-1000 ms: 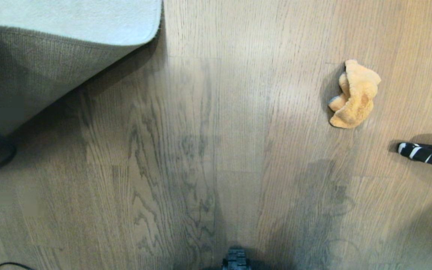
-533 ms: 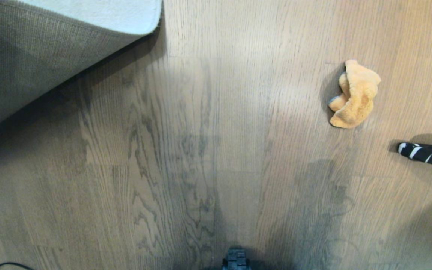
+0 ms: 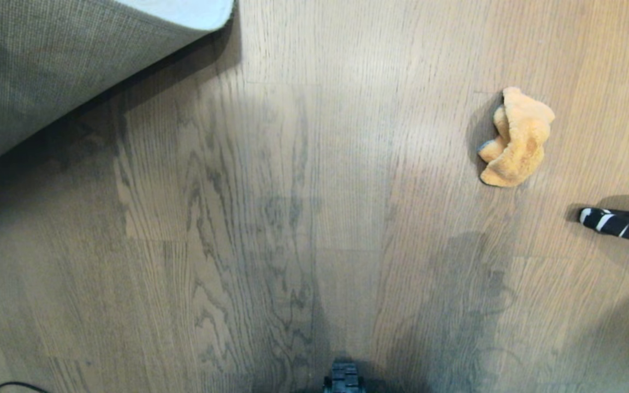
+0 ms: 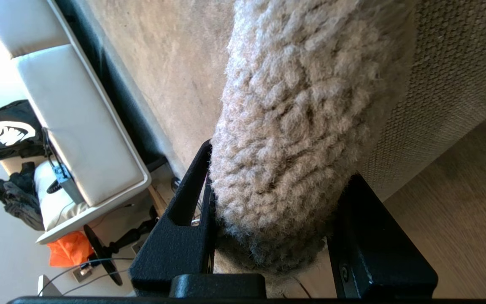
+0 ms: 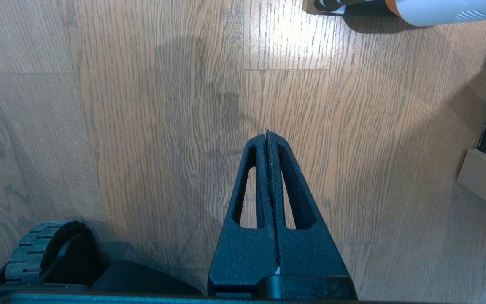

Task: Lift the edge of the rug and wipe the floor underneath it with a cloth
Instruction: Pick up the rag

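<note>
My left gripper (image 4: 268, 236) is pinching the floppy, heavyish rug (image 3: 47, 71) by its thick edge; right gripper (image 5: 267, 139) is sitting closed, far from the soft cloth (image 3: 516, 139).

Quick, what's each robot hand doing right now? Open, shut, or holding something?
Left gripper: shut on the rug edge, holding it up off the floor.
Right gripper: shut, holding nothing, above bare floor.

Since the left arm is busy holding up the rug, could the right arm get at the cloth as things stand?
Probably yes: the right gripper hangs shut and empty over bare floor, and the cloth lies uncovered on the robot's right.
</note>
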